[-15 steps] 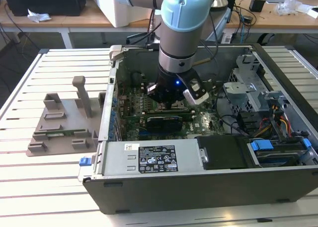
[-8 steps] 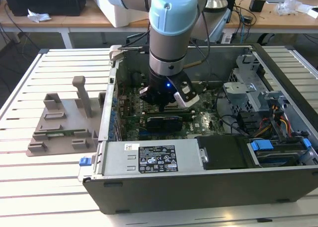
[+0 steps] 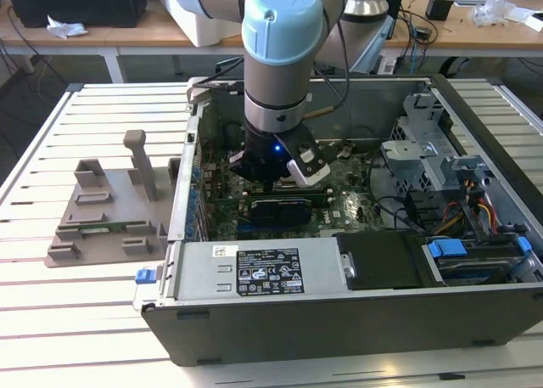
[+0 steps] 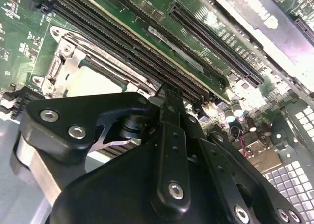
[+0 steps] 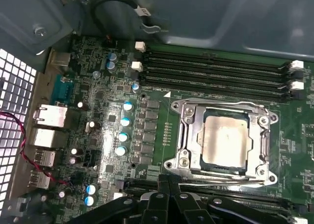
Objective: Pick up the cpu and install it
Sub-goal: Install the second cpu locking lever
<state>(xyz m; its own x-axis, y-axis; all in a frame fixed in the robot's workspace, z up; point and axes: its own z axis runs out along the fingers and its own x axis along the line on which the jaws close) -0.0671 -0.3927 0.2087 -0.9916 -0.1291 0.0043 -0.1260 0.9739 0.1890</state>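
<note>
The cpu (image 5: 224,137), a flat square with a dull silvery top, sits inside the metal socket frame (image 5: 182,136) on the green motherboard (image 5: 157,136), just ahead of the pincer (image 5: 169,187) in the first wrist view. The pincer hovers low inside the computer case (image 3: 339,316), gripping nothing; its tips are pressed together.

Pale-blue joint cap (image 3: 282,23), grey arm — black hand (image 4: 167,136)

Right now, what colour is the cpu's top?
Shiny silver-grey with a warm tarnished tint, seated in the socket frame; cpu shows best in the first wrist view.
</note>
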